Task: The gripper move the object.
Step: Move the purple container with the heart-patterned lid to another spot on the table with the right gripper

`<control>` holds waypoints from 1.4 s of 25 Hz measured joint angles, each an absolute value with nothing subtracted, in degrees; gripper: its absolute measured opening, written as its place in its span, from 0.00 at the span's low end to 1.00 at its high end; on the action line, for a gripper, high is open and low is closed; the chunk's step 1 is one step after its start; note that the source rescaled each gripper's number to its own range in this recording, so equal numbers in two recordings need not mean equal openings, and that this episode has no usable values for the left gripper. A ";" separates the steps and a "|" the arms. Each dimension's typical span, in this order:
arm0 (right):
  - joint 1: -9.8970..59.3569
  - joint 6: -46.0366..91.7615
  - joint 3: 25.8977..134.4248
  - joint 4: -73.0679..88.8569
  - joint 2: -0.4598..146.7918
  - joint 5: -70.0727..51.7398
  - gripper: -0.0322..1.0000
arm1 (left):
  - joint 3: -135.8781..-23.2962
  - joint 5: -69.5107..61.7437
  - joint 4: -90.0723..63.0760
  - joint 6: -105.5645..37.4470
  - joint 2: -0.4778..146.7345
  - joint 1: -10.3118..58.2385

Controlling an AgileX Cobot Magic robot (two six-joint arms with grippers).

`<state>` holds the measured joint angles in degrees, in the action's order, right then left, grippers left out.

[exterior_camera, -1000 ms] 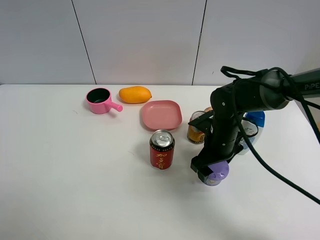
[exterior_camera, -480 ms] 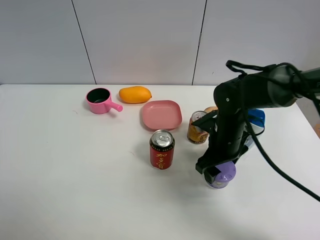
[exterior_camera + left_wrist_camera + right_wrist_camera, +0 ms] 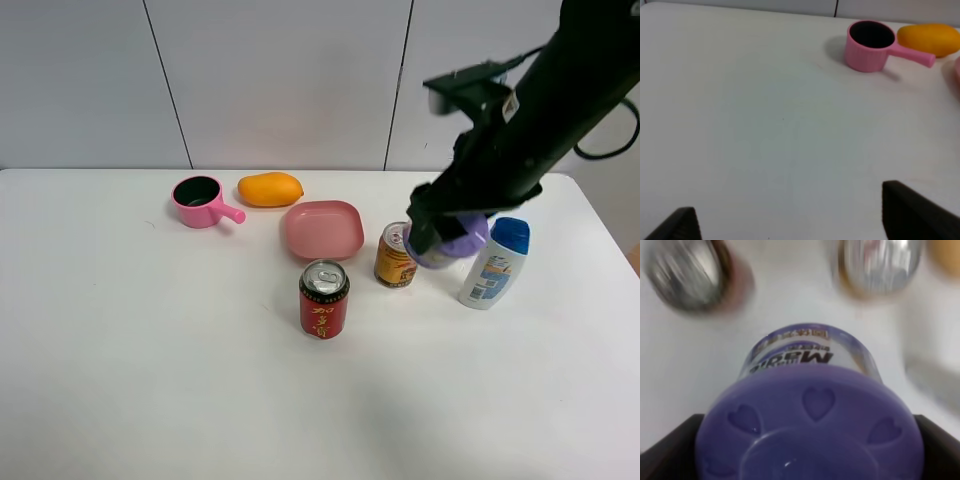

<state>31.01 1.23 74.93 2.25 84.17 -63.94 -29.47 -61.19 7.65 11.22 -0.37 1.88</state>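
The exterior high camera looks down from the front onto the white surface point(image 3: 150, 400), facing the wall behind it, far enough back to take in everything on it. The left wrist camera rides low, looking at a shallow slant along the surface between the spread dark tips of the left tool point(image 3: 790, 220). It reaches the pink pot point(image 3: 871, 45) and orange fruit point(image 3: 932, 39), which the high view also shows. The right wrist camera sits very close behind the lid of the purple container point(image 3: 807, 425), which fills its lower half, and looks down past it onto blurred can tops point(image 3: 685, 275). It shares that container and the cans' area with the high view.
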 joint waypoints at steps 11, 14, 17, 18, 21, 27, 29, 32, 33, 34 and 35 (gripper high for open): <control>43.32 2.40 105.41 3.01 106.13 -69.66 0.03 | -29.47 -61.14 7.65 11.22 -0.37 1.88; 44.87 3.97 113.36 3.01 113.08 -69.79 0.03 | -29.47 -61.14 7.65 11.22 -0.37 1.88; 46.82 4.99 119.75 3.01 118.66 -69.79 0.03 | -29.47 -61.14 7.65 11.22 -0.37 1.88; 47.53 5.43 120.86 3.13 120.07 -69.79 0.03 | -29.47 -61.14 7.65 11.22 -0.37 1.88; 49.15 5.86 122.57 4.57 123.38 -69.79 0.03 | -29.47 -61.14 7.65 11.22 -0.37 1.88; 49.85 6.43 122.61 6.62 128.26 -70.09 0.03 | -29.47 -61.14 7.65 11.22 -0.37 1.88; 49.85 6.92 122.61 6.70 129.69 -69.98 0.03 | -29.47 -61.14 7.65 11.22 -0.37 1.88; 49.85 7.50 122.66 7.10 131.97 -67.98 0.03 | -29.47 -61.14 7.65 11.22 -0.37 1.88; 49.85 7.84 122.66 7.18 132.65 -66.75 0.03 | -29.47 -61.14 7.65 11.22 -0.37 1.88; 49.85 7.95 122.66 7.35 133.42 -65.88 0.03 | -29.47 -61.14 7.65 11.22 -0.37 1.88; 49.85 7.95 122.73 7.48 134.18 -64.83 0.03 | -29.47 -61.14 7.65 11.22 -0.37 1.88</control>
<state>49.85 7.95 122.73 7.48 134.18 -64.83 -29.47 -61.14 7.65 11.22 -0.37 1.88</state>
